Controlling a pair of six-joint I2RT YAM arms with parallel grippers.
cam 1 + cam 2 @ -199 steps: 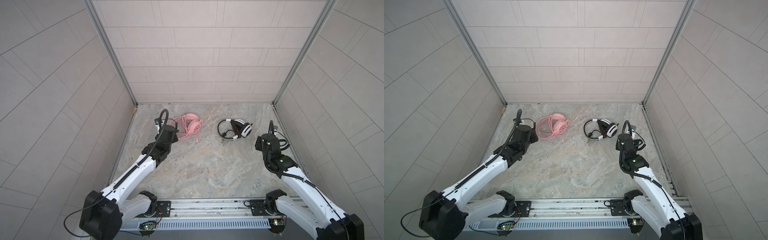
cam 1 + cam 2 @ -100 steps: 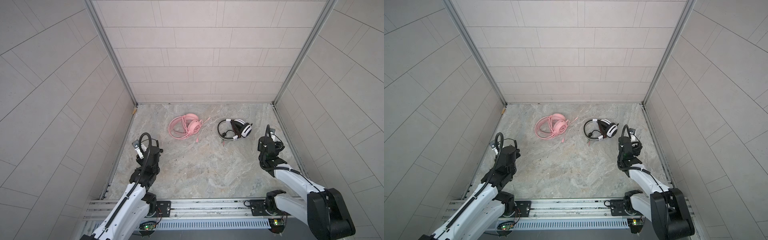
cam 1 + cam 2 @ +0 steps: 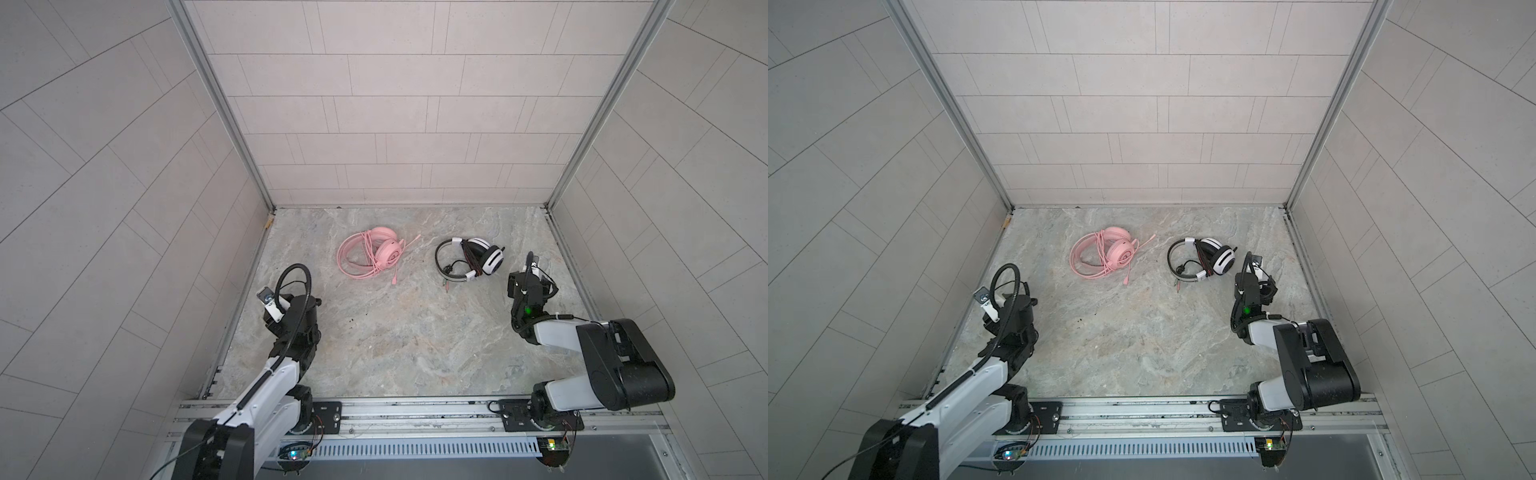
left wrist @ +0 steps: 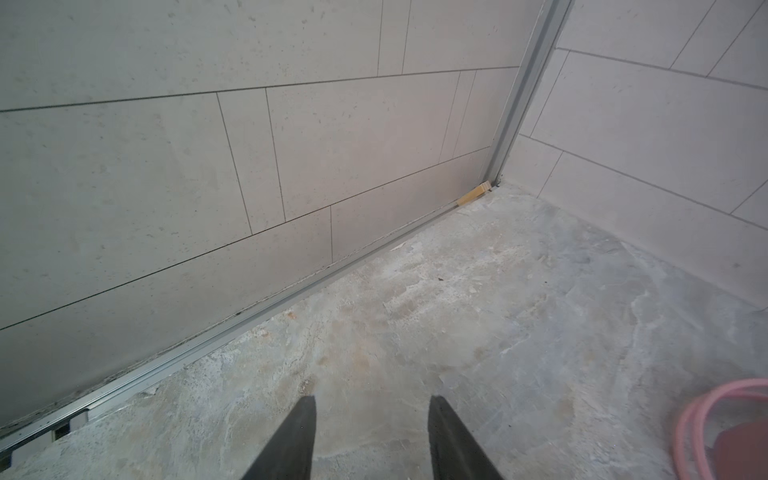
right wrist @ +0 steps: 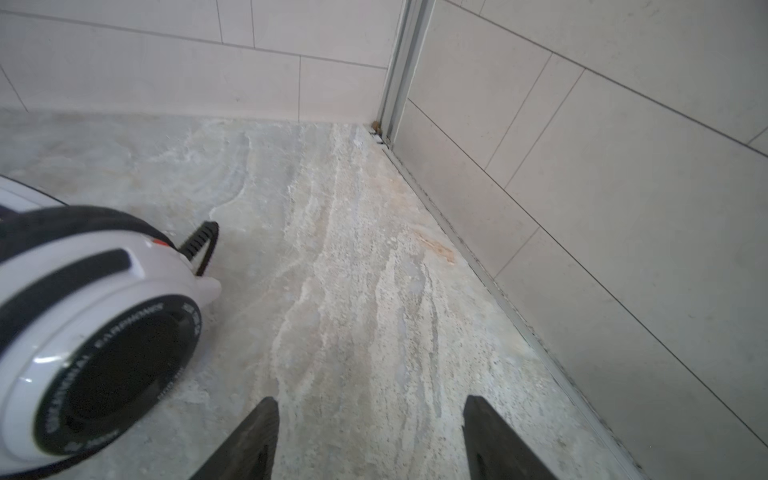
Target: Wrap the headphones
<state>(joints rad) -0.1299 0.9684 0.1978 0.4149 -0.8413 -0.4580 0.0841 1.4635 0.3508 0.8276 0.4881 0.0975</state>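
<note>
Grey marbled tabletop (image 3: 395,345), closed in by pale tiled walls (image 3: 395,124) on three sides. I record both headsets lying toward the back of it, side by side and apart.

The pink headset (image 3: 388,251) sits left of centre. Its pink cable (image 3: 369,257) is wound across the band, with the plug end trailing toward the front. The white-and-black headset (image 3: 492,259) lies to its right, its black cable (image 3: 468,259) bundled across the band next to the cups.

On my left wrist view the left gripper (image 4: 372,401) has its jaws moderately parted with nothing between them. It is over bare surface near the left wall, well clear of the pink headset.

The right gripper (image 5: 370,401) is spread wider and is likewise empty. It is just beside the white-and-black headset, not touching it.
</note>
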